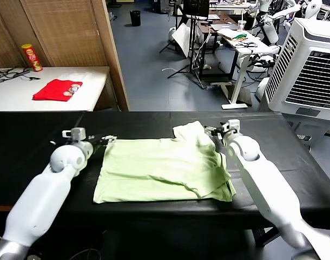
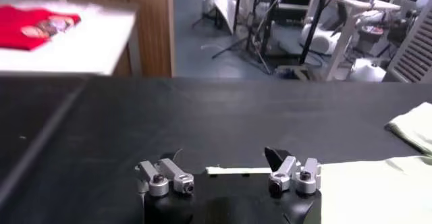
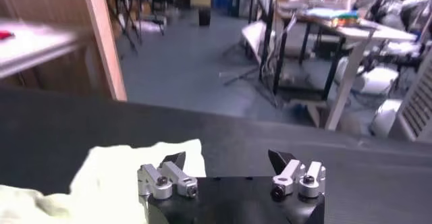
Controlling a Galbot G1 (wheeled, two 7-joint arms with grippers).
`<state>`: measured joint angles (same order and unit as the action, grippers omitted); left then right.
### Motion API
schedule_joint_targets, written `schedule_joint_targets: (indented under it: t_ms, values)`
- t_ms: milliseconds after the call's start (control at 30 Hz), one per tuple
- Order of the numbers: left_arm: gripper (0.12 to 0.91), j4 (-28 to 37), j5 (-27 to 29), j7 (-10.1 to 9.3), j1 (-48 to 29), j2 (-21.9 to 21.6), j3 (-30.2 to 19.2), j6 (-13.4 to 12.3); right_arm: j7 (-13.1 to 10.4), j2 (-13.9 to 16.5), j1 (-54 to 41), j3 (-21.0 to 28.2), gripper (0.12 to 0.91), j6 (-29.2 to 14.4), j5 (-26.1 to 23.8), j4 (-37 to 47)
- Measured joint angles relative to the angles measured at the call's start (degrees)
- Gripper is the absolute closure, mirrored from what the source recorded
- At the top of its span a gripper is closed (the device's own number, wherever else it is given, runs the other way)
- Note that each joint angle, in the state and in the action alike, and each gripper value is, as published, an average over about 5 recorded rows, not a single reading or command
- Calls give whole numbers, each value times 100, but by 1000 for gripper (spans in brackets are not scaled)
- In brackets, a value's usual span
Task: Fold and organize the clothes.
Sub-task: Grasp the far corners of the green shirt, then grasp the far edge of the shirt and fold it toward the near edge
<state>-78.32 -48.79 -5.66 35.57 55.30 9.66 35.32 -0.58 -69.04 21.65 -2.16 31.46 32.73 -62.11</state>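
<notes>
A long black worktop [image 1: 40,130] stands in a busy workshop. The green T-shirt [image 1: 159,170] lies in the middle of it, partly folded. The left claw [image 1: 108,138] is open at the shirt's ten o'clock corner. The right claw [image 1: 212,131] is open at its two o'clock corner. A red garment [image 1: 57,90] sits on a white table [image 1: 94,81] at eleven o'clock.

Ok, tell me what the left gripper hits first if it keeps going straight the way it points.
Probably the T-shirt's edge. The left gripper, open, points across the bare black table toward its far edge; the green T-shirt's edge reaches between the fingers, apparently in the line. Depth is hard to judge.
</notes>
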Motion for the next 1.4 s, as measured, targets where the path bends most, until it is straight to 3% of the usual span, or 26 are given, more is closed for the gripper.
schedule_joint_targets:
  t_ms: [167, 333, 433, 700, 800, 900, 1100, 1400]
  values:
    - [232, 313, -19, 124, -89, 53, -95, -3, 226, -336, -330, 90, 227, -175, -322, 723]
    - [238, 486, -39, 217, -111, 91, -113, -45, 278, -599, -523, 98, 258, -225, -488, 1225]
    - [335, 542, -98, 271, -122, 93, -109, -62, 279, -693, -558, 74, 376, -219, -504, 1374]
    - [785, 421, -158, 423, -24, 41, -109, -40, 297, -762, -536, -7, 747, -231, -559, 1478]
    - [886, 390, -131, 426, -1, 54, -110, -49, 303, -764, -530, -43, 839, -272, -578, 1503]
    - [898, 400, -49, 410, -8, 87, -110, -107, 285, -768, -488, -105, 888, -399, -640, 1482]
    - [902, 338, 97, 383, 4, 88, -53, -223, 283, -652, -288, -274, 903, -623, -573, 1181]
    - [902, -301, 15, 232, 361, -155, 256, -248, 48, -40, 538, -539, 903, -296, 185, -638]
